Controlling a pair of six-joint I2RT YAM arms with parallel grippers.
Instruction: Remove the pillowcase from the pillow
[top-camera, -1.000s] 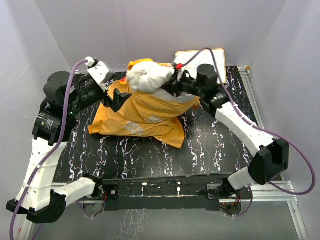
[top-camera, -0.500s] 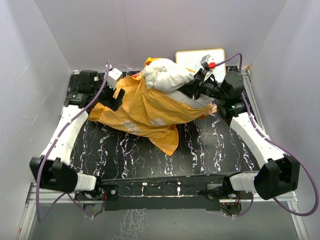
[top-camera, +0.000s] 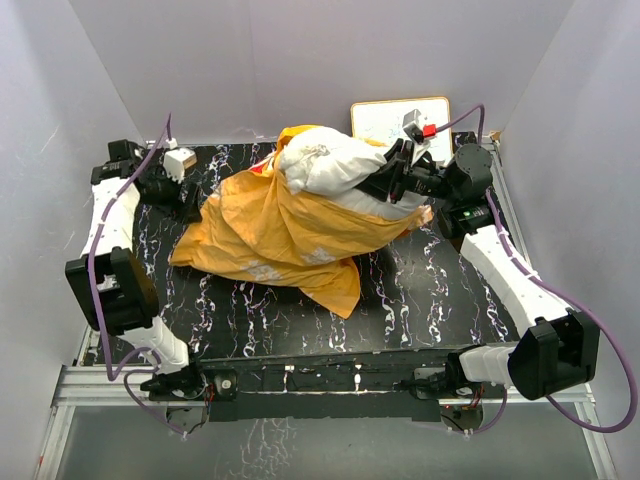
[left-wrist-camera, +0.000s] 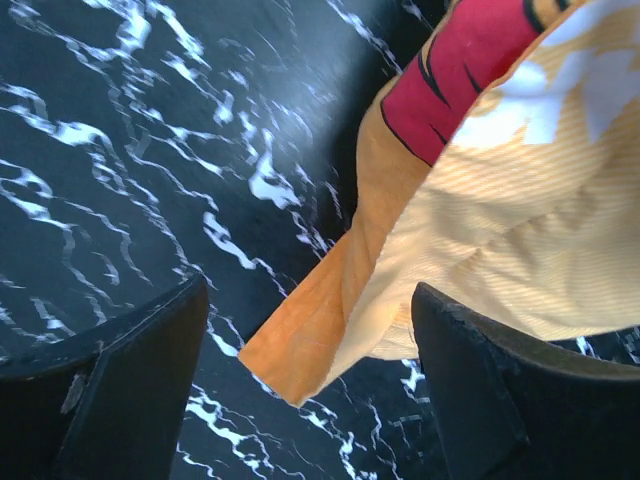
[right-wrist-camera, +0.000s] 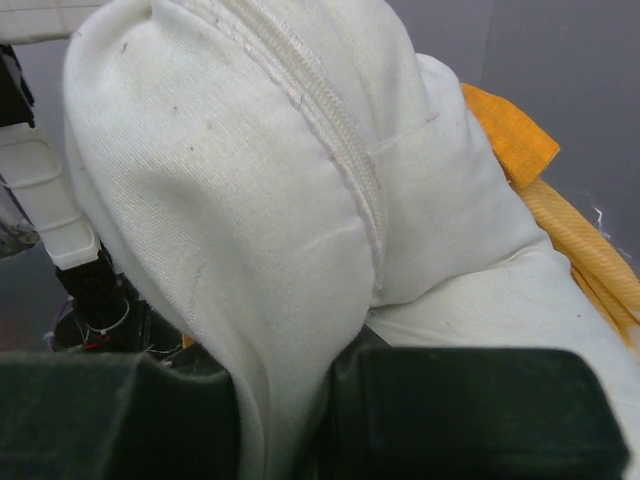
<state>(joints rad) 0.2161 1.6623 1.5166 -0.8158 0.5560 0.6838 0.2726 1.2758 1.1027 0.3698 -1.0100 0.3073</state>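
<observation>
The white pillow (top-camera: 325, 160) is raised at the back centre, its lower half still inside the orange pillowcase (top-camera: 275, 225), which spreads wrinkled over the table. My right gripper (top-camera: 388, 180) is shut on a fold of the pillow (right-wrist-camera: 250, 170) and holds it up; the orange pillowcase (right-wrist-camera: 590, 260) shows behind it. My left gripper (top-camera: 193, 203) is open just left of the pillowcase's left edge. In the left wrist view, an orange corner of the pillowcase (left-wrist-camera: 310, 330) lies between the spread fingers (left-wrist-camera: 120, 390), touching neither.
A small framed whiteboard (top-camera: 392, 115) leans at the back right behind the right arm. The black marbled table (top-camera: 420, 290) has grey walls on three sides. The left arm's cable (top-camera: 100, 260) loops along the left edge.
My left arm has swung back to the far left and its gripper has come off the pillowcase. The right gripper has lifted the pillow up and to the right.
</observation>
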